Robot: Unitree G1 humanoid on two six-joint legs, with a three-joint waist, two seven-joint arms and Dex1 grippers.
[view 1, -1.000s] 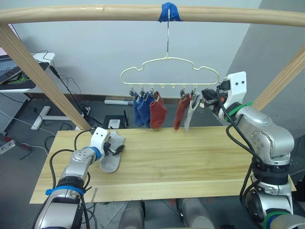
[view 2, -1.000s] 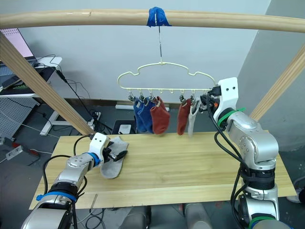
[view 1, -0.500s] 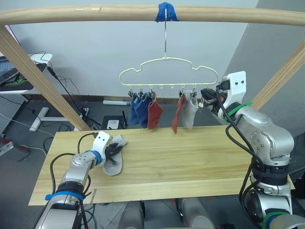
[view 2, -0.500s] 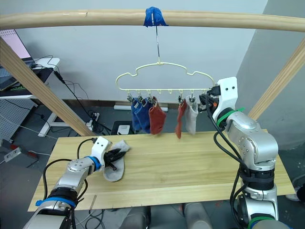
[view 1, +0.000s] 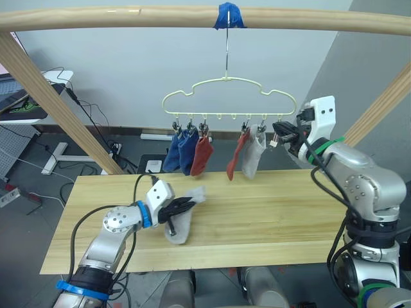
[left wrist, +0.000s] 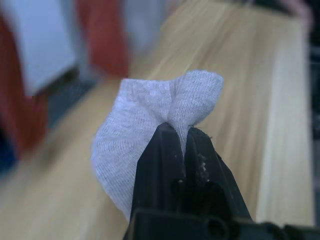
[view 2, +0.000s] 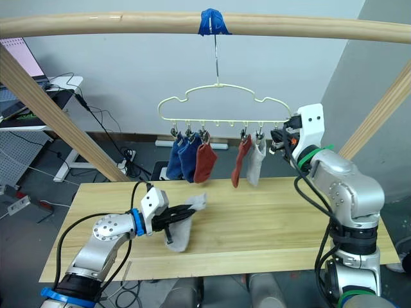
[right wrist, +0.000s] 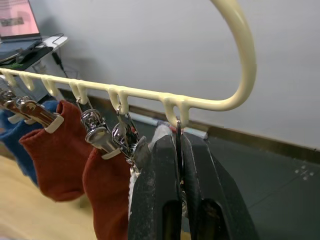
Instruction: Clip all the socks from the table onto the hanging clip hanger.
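Note:
My left gripper (view 1: 178,209) is shut on a light grey sock (view 1: 184,223), pinching a fold of it (left wrist: 150,105) and holding it just above the table (view 1: 270,218), left of centre. The pale yellow clip hanger (view 1: 228,96) hangs by its hook from the beam. Clipped along it are two blue socks (view 1: 178,152), a rust red sock (view 1: 201,156), another red sock (view 1: 236,161) and a grey sock (view 1: 252,158). My right gripper (view 1: 280,136) is up at the hanger's right end, its fingers (right wrist: 155,190) shut on the last metal clip (right wrist: 178,131).
A round wooden beam (view 1: 128,17) with blue tape (view 1: 230,15) spans the top. Slanted wooden posts (view 1: 51,102) stand at the table's back left and back right (view 1: 379,109). A desk (view 1: 32,96) and floor cables lie behind on the left.
My left gripper closed on the grey sock, lifted it off the table and carried it right, toward the middle. The hanging socks have swung leftward. My right gripper has stayed at the hanger's end.

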